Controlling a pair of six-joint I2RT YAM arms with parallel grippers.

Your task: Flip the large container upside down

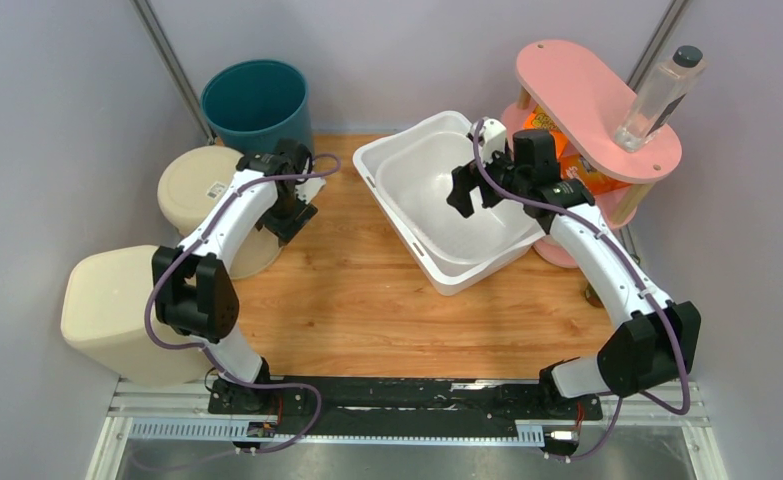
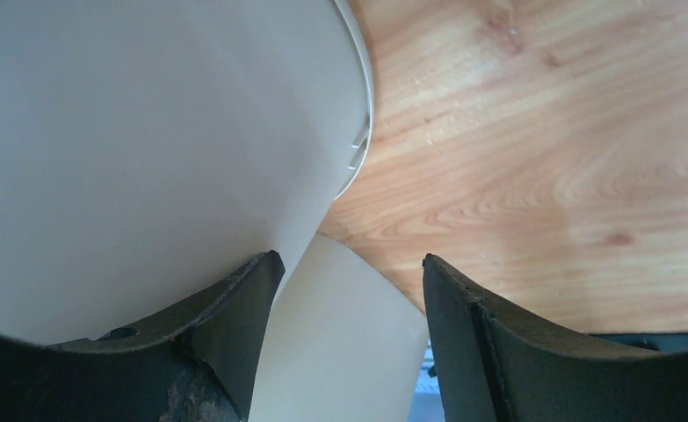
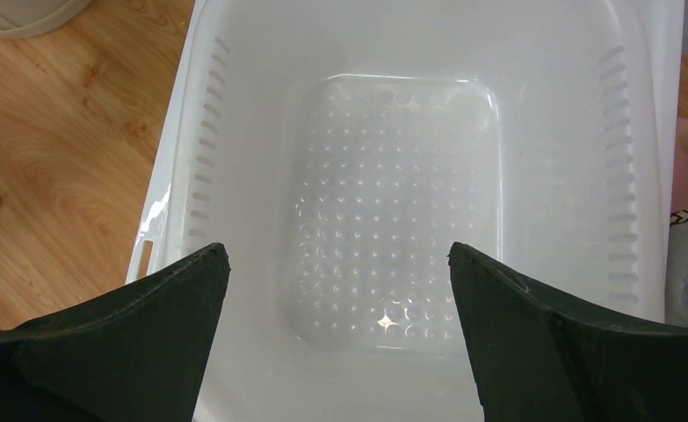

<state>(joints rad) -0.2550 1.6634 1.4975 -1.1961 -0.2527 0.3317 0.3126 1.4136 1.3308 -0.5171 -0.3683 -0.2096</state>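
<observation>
Wooden tabletop (image 1: 347, 300) holds upright, empty large white basin (image 1: 412, 150), right gripper (image 1: 472, 200) spread above.

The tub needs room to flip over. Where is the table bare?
Bare tabletop runs between the cream bucket and the white tub, down to the near edge. The right side is crowded by the pink stand.

We're looking straight down into white tub (image 3: 393, 132), open side up, dimpled floor mid-frame, slots down both side walls. Right gripper (image 3: 338, 264) spread wide, dark fingers in bottom corners. Wood table (image 3: 59, 176) on left.
</observation>
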